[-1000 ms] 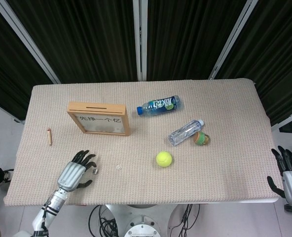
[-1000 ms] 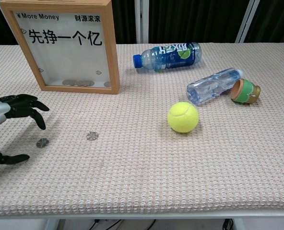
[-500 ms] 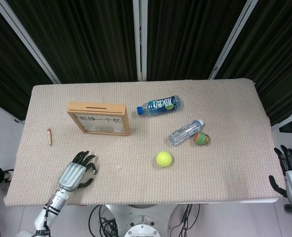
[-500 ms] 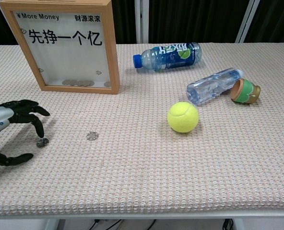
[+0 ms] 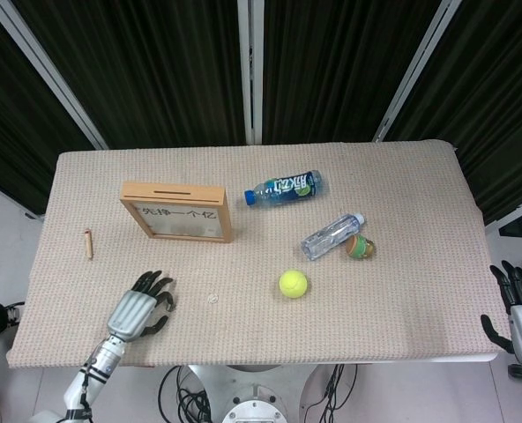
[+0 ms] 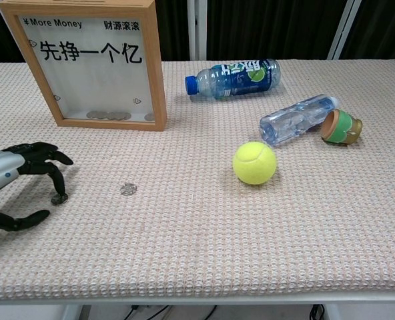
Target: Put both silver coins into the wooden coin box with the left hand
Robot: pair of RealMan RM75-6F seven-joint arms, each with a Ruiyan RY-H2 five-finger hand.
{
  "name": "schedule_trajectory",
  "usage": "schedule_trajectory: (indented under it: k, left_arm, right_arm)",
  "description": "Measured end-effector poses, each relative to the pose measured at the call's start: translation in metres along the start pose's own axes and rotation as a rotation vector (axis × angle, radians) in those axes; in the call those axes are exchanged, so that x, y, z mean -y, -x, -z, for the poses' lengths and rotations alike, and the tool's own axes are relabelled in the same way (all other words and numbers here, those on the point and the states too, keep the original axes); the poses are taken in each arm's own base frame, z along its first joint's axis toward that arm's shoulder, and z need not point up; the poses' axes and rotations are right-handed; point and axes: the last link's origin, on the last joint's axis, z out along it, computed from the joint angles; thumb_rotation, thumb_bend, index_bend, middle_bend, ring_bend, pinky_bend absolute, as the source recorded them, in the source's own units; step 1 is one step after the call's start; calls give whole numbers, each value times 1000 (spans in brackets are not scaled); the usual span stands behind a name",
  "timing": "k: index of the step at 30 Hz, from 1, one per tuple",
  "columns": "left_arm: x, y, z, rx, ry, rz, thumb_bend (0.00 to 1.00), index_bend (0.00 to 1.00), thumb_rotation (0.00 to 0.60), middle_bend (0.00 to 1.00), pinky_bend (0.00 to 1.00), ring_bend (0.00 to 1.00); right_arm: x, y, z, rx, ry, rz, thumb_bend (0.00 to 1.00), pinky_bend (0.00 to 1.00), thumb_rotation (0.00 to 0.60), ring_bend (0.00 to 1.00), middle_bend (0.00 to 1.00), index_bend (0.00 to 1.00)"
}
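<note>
Left robot hand [image 6: 21,183]: near left on counter [image 6: 204,247], fingers arched over first silver coin [image 6: 59,199], fingertip touching, not yet pinched. Second silver coin [image 6: 128,189] just right; wooden coin box [image 6: 91,63] far left. Risk: flat coin skidding from fingertips on woven cloth.

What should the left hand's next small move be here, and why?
Probably close thumb and fingers to pinch the near coin. In the chest view the left hand arches over it, one fingertip on it and the thumb apart on the cloth, so nothing is gripped yet. The second coin lies untouched to its right.
</note>
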Motion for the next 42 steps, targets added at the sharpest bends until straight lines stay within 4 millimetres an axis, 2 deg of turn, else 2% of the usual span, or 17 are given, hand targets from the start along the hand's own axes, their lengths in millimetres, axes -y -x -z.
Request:
schedule_trajectory:
  k: [19, 42]
  left_arm:
    - [0, 2, -5, -2, 1, 0, 221, 412, 600, 148, 87, 23]
    - [0, 2, -15, -81, 9, 35, 223, 498, 600, 200, 101, 23]
  right_arm:
    - [-3, 1, 1, 0, 9, -5, 310, 0, 600, 0, 0, 0]
    - [-6, 0, 3, 7, 23, -16, 315, 0, 600, 0, 0, 0]
